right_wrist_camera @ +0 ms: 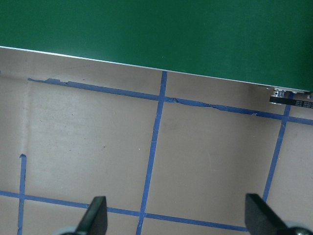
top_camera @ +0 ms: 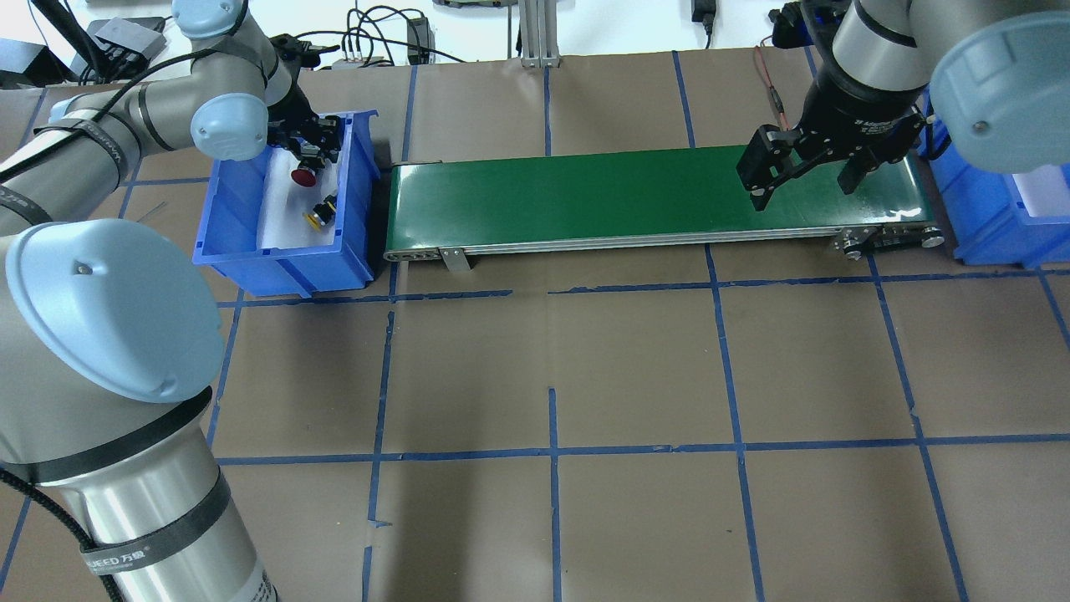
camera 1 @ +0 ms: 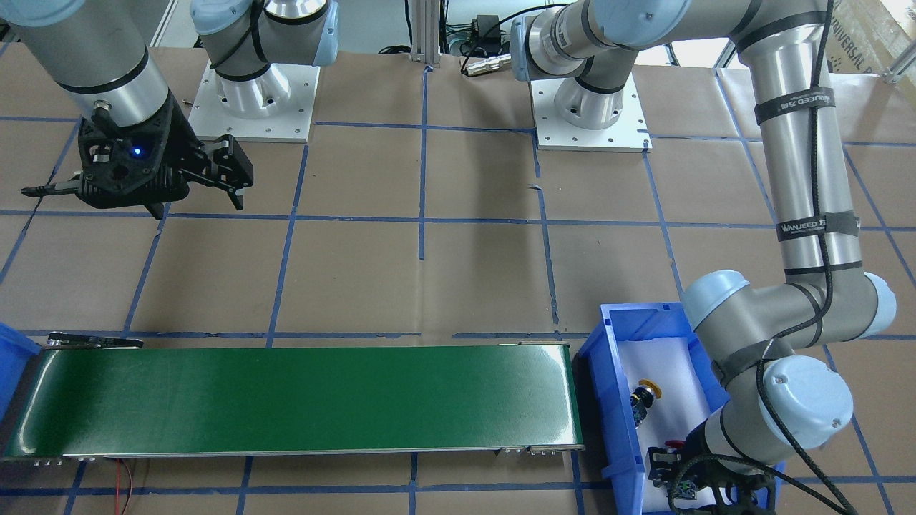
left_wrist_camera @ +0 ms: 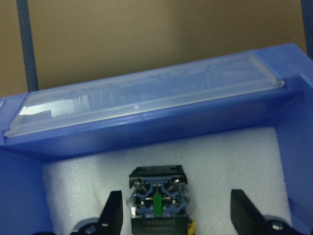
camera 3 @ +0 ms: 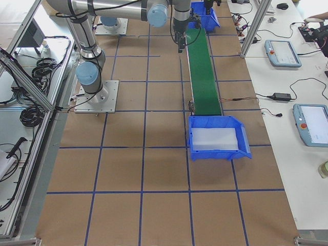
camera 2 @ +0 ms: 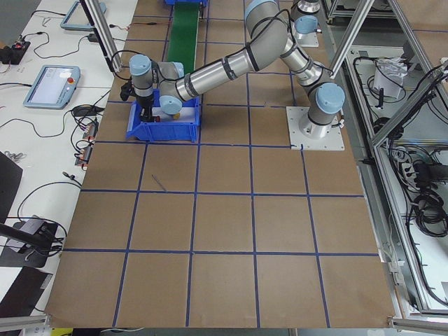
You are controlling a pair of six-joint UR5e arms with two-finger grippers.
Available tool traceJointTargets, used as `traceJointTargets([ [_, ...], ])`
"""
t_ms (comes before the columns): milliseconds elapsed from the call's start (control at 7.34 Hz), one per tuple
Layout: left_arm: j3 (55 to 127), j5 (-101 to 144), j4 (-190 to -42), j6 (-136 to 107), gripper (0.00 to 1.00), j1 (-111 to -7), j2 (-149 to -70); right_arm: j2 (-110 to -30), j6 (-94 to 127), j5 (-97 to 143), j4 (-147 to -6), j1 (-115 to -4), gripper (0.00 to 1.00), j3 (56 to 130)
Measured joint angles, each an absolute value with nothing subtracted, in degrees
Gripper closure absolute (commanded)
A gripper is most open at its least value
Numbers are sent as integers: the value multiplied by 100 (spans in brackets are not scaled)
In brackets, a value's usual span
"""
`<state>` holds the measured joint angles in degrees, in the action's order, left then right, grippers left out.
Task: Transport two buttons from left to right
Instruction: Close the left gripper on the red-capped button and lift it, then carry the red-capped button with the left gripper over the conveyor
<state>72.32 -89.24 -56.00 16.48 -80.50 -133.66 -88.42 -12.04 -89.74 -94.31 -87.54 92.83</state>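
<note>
The red-capped button (top_camera: 303,176) and the yellow-capped button (top_camera: 318,214) lie on white foam in the left blue bin (top_camera: 251,263). Both also show in the front view, red (camera 1: 673,444) and yellow (camera 1: 645,395). My left gripper (top_camera: 313,142) is down inside this bin, right by the red-capped one. In the left wrist view it (left_wrist_camera: 177,208) is open, with a button's grey contact block (left_wrist_camera: 157,196) between its fingers, which do not touch it. My right gripper (top_camera: 804,177) is open and empty, high up by the belt's right end.
A green conveyor belt (top_camera: 652,196) runs between the left bin and a second blue bin (top_camera: 1003,213) at its right end, which holds only white foam (camera 3: 214,141). The right wrist view shows brown table with blue tape lines beside the belt edge (right_wrist_camera: 156,63).
</note>
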Motion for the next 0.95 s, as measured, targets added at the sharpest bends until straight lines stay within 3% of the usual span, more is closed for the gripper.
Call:
traceJointTargets([
  [545, 7229, -8927, -5692, 1641, 84, -8064, -12972, -8842, -1204, -8974, -9431, -8754, 0, 9290],
  [953, 7178, -8961, -6625, 1448, 84, -8168, -12031, -8839, -1204, -8974, -9431, -8754, 0, 9290],
])
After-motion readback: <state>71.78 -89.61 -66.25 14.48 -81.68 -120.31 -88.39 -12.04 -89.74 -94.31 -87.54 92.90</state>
